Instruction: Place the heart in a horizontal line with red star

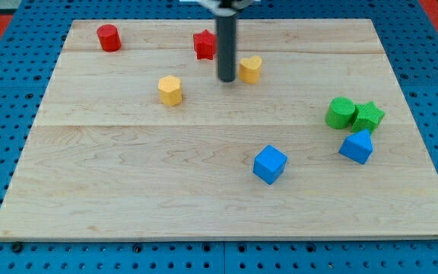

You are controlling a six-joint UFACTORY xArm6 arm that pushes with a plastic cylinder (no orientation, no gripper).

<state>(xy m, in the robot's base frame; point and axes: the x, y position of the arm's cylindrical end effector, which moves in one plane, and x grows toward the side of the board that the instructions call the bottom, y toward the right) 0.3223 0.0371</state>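
A yellow heart (251, 68) lies on the wooden board near the view's top centre. A red star (204, 43) lies above and to its left, partly hidden behind my rod. My tip (226, 79) rests on the board just left of the heart, close to its left side, and below the red star. I cannot tell whether the tip touches the heart.
A red cylinder (109, 37) sits at the top left. A yellow hexagonal block (170, 90) lies left of my tip. A blue cube (270, 164) is at lower centre. A green cylinder (341, 113), green star (369, 116) and blue block (357, 146) cluster at the right.
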